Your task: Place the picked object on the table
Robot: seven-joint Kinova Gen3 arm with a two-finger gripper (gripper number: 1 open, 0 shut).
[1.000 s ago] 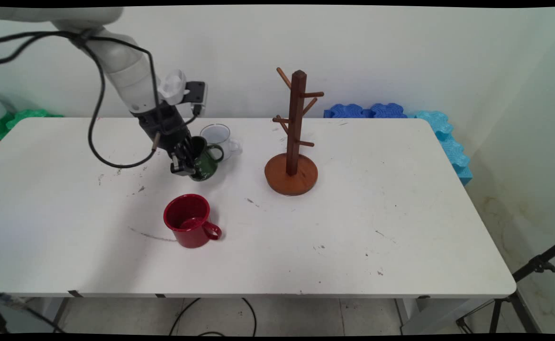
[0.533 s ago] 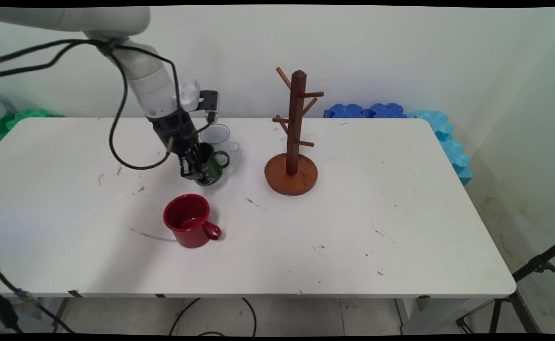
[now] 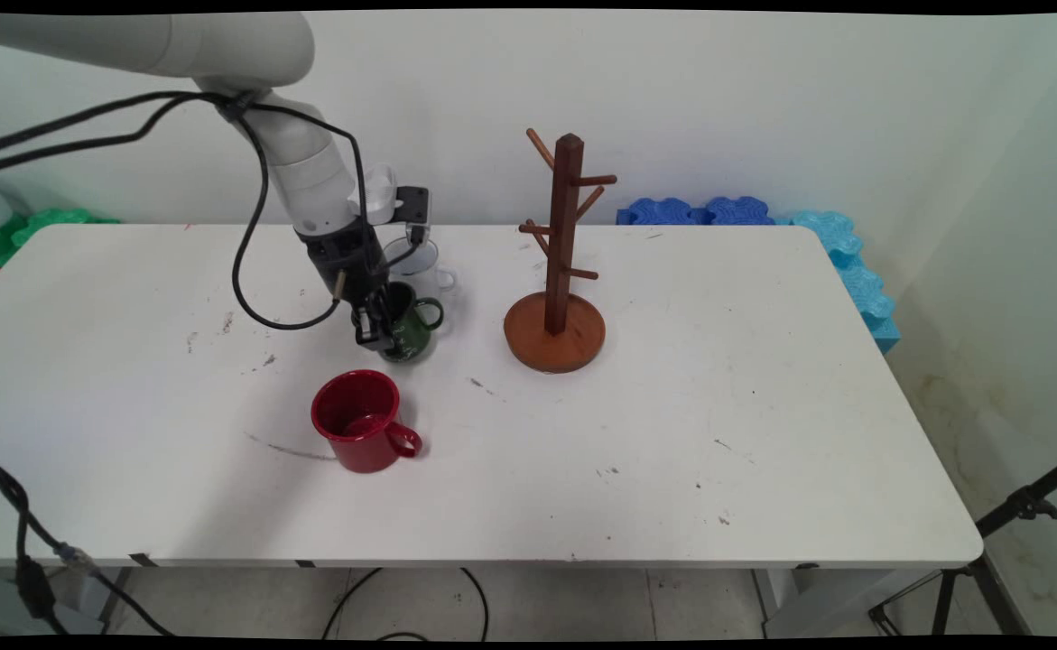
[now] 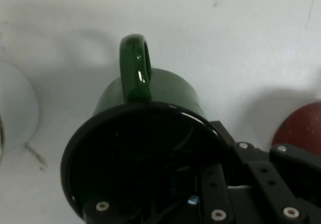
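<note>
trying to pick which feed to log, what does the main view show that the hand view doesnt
Only the main view shows the wooden mug tree, the whole red mug, the blue foam blocks and the arm. Only the hand view shows the black inside of the green mug with a finger over its rim. Both share the green mug in the gripper, the pale mug beside it and the white table.

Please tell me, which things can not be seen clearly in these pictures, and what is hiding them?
- White mug, main view: its front is partly hidden by the green mug.
- Green mug: the claw covers its left side in the main view; its base is out of sight in the hand view.
- Red mug, hand view: cut off by the right edge and the black linkage.
</note>
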